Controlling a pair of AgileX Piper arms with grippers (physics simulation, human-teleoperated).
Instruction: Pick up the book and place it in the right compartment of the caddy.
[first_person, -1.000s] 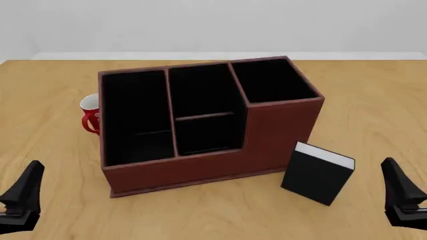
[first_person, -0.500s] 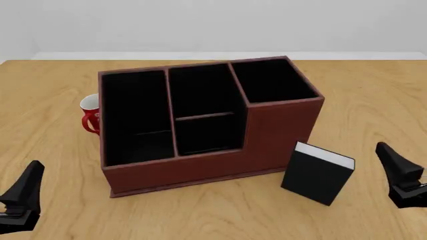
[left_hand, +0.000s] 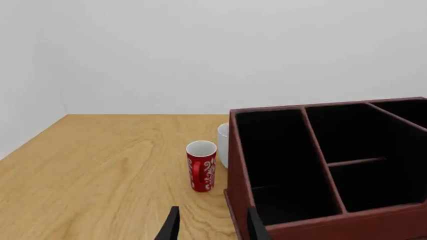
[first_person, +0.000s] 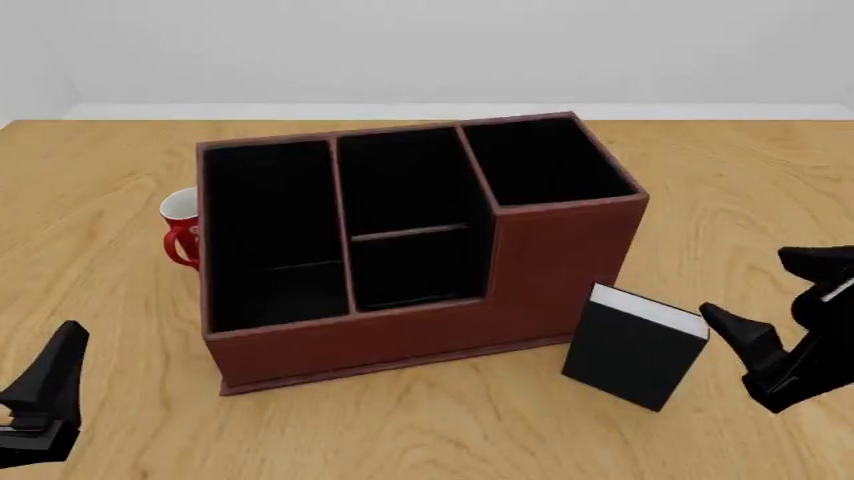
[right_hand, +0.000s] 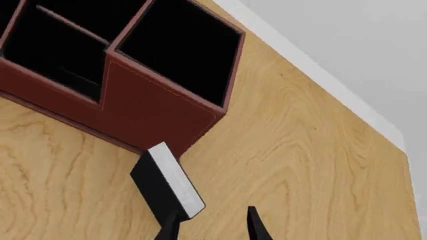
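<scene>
- The book stands upright on the table, just in front of the caddy at the foot of the tall wall of the right compartment; nothing holds it.
- The right gripper hangs just beside the book's outer side, tilted toward it, fingers spread and empty. That pose reads as lining up for a grasp, since one finger must pass each side of the cover.
- In the right wrist view the book's white page edges face up ahead of the left fingertip, a narrow span that suits a pinch across its thickness.
- The left gripper sits low at the near left corner, well apart from the book, fingers apart and empty, probably parked out of the way.
- A red-and-white mug stands beside the caddy's left end, clear of the route to the compartment.
</scene>
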